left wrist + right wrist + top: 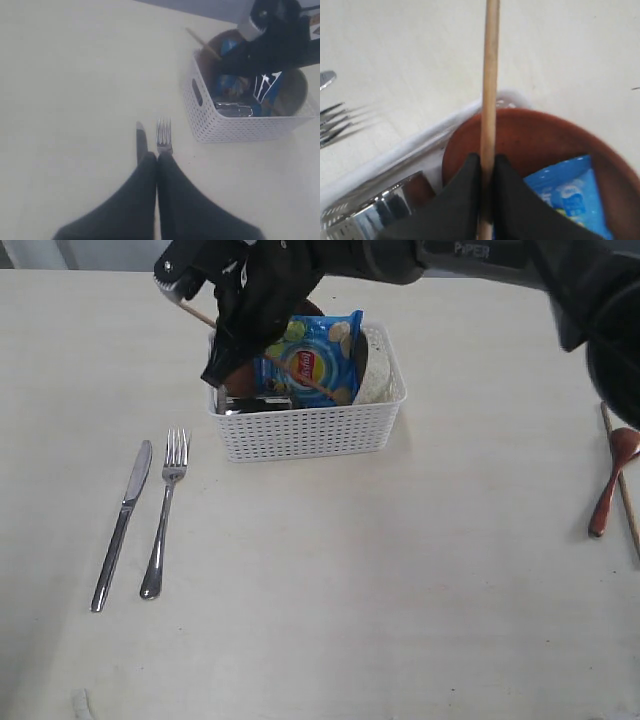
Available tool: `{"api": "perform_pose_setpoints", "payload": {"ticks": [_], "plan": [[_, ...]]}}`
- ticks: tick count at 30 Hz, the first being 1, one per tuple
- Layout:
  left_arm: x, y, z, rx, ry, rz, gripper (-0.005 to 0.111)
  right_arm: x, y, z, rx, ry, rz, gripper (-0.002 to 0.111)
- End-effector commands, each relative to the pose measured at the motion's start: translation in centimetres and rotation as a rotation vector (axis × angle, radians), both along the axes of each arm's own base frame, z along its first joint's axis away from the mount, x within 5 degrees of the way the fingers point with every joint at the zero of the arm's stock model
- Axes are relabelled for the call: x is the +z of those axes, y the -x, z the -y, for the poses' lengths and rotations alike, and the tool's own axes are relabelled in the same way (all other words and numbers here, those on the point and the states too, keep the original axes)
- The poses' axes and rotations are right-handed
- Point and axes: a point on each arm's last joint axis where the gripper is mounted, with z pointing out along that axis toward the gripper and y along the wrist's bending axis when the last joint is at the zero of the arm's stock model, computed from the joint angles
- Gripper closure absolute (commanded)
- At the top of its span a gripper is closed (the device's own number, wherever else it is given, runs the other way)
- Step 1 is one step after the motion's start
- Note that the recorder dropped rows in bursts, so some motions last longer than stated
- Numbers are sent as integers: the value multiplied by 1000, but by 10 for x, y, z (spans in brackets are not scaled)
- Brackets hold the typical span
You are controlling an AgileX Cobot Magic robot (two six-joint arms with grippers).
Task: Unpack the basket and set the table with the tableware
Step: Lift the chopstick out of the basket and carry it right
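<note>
The white basket (310, 430) stands at the table's (330, 590) far middle. My right gripper (228, 345) reaches across to its left end, shut on a wooden chopstick (491, 75) that slants over the rim. In the basket are the brown plate (530, 135), the steel cup (255, 403), the off-white bowl (375, 370) and a blue chip bag (315, 360). The knife (122, 525) and fork (165, 510) lie side by side at the left. My left gripper (157, 156) hovers shut and empty outside the exterior view. The red-brown spoon (612, 480) and a second chopstick (622, 485) lie far right.
The right arm's dark links (450, 260) span the table's far side above the basket. Bare tabletop stretches between the fork and the spoon, in front of the basket. The spoon and chopstick lie close to the exterior view's right border.
</note>
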Motion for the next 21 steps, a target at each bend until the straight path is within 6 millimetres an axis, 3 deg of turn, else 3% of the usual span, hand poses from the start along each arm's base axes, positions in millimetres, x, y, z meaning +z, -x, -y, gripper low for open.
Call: {"api": "perform_pose_setpoints", "payload": {"ticks": [1,7,11,16,21], "plan": [[-1,1,1,-10,4,8,107,57,8,8,-8,-85,82,108],[-1,1,1,-10,4,6,107,122,14,41,-136,-189,137,109],[-1,1,0,-9,1,-1,107,144,4,88,-346,-198,93,109],[-1,1,0,-9,1,-1,107,133,-22,171,-707,-118,-72,109],[-1,1,0,-9,1,-1,107,99,-35,254,-974,-77,-201,109]]}}
